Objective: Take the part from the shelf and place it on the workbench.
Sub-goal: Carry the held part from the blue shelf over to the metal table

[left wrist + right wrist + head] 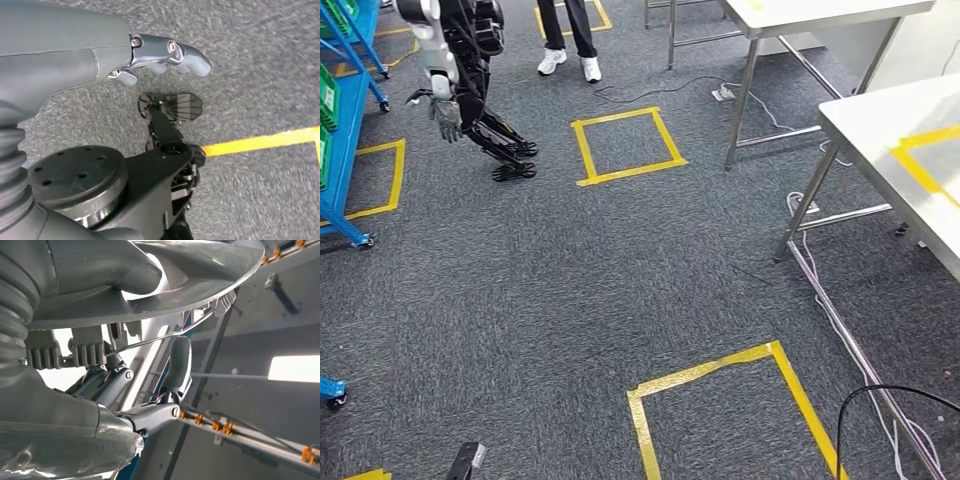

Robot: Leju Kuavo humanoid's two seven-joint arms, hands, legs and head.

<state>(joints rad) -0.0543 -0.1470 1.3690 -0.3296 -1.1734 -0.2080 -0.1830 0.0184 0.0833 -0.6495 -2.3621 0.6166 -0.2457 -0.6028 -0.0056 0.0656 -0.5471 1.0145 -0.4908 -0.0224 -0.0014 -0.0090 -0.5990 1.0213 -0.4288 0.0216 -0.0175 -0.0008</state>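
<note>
In the right robot hand (151, 405), a smooth grey curved part (151, 285).

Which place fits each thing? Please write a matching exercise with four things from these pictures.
Things:
1. blue metal shelf
2. white steel-legged table
3. person in white shoes
4. grey curved part

Places:
a. held by the right hand
b. right side of the head view
c. left edge of the head view
d. top of the head view, beyond a yellow tape square

Pairs: 1-c, 2-b, 3-d, 4-a
</note>
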